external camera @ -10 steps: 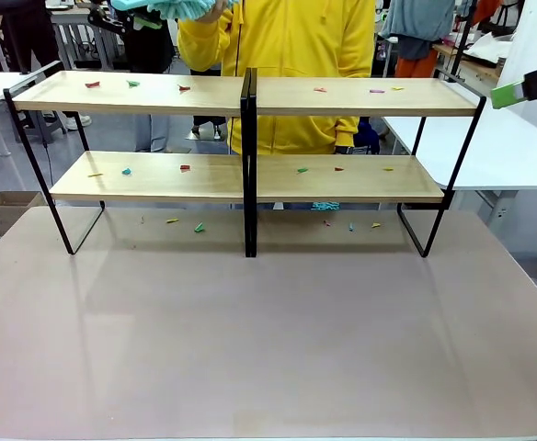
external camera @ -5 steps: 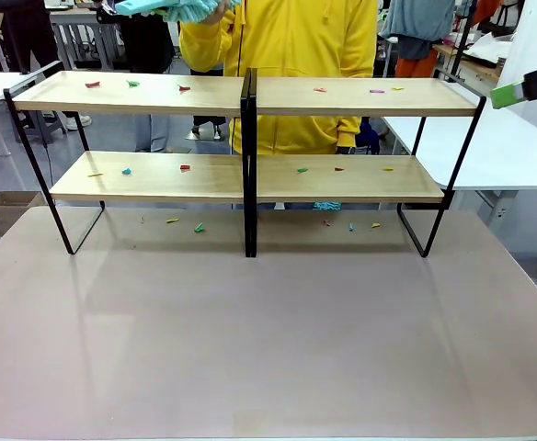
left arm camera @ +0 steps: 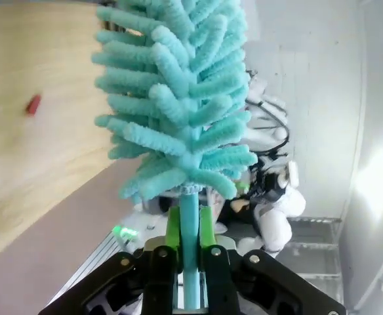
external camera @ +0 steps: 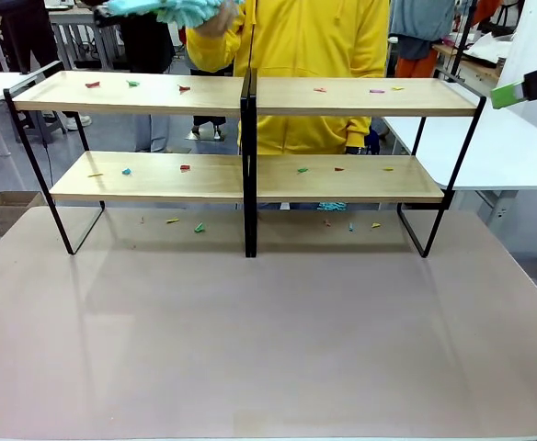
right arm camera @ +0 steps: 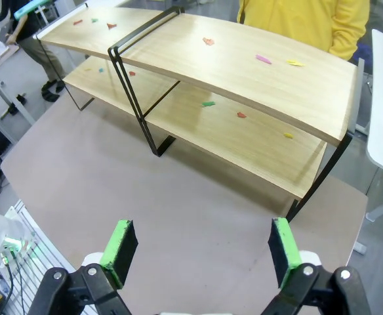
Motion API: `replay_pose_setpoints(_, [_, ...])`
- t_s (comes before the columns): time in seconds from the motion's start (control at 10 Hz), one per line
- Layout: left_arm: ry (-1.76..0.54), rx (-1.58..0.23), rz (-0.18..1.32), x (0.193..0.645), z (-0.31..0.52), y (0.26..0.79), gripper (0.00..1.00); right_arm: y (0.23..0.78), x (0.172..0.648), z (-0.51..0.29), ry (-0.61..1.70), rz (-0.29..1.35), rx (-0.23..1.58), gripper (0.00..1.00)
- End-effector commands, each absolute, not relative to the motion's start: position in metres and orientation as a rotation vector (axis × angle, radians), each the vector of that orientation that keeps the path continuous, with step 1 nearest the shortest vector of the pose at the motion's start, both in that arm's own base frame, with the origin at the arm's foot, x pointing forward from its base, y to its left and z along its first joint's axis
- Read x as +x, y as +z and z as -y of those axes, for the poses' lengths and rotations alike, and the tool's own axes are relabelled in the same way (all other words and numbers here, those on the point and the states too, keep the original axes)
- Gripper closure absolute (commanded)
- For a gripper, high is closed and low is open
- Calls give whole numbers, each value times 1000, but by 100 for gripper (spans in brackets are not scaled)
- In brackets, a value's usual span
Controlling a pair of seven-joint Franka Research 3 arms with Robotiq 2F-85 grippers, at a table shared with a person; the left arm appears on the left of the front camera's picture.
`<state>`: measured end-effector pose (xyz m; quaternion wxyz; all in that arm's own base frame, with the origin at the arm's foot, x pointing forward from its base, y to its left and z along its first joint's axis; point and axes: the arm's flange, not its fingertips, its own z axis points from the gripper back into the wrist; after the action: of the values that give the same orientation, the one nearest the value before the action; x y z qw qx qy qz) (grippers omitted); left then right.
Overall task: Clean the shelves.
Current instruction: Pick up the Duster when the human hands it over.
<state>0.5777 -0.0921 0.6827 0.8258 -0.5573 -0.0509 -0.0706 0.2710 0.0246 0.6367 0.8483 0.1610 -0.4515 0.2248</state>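
The shelves (external camera: 360, 96) span the far half of the table, light boards on black frames, dotted with small coloured scraps (external camera: 185, 169). A teal fluffy duster (left arm camera: 178, 98) rises from my left gripper (left arm camera: 189, 226), which is shut on its thin handle, with a wooden board (left arm camera: 40, 144) to the picture's left behind it. The duster (external camera: 158, 9) lies along the top edge above the left rack, a person's hand (external camera: 209, 18) at its right end. My right gripper (right arm camera: 202, 252) hangs open high above the table, looking down on the shelves (right arm camera: 257, 85); one of its green pads (external camera: 506, 95) shows at the right edge.
A person in a yellow top (external camera: 296, 46) stands close behind the shelves. More scraps (external camera: 199, 228) lie on the brown tabletop (external camera: 268, 331) under the lower boards. White tables (external camera: 498, 147) stand to the right and far left, and a cardboard box (external camera: 6, 209) sits on the floor.
The duster at the top edge has shifted a little down, and the person's arm and body have moved slightly to the right. The right gripper has stayed still.
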Motion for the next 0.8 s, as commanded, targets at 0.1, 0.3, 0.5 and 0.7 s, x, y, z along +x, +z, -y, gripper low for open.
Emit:
replay_pose_setpoints(0.1, [-468, -867, 180, 468, -3, 658, 100, 637, 271, -25, 474, 952, 341, 0])
replay_pose_setpoints(0.3, [-569, -826, 371, 378, -85, 625, 100, 637, 271, -25, 474, 952, 341, 0])
replay_pose_setpoints(0.5, [-837, -981, 616, 311, -136, 593, 100, 637, 271, -25, 474, 952, 341, 0])
replay_pose_setpoints(0.7, [-850, -985, 642, 292, -165, 561, 100, 637, 271, -25, 474, 952, 341, 0])
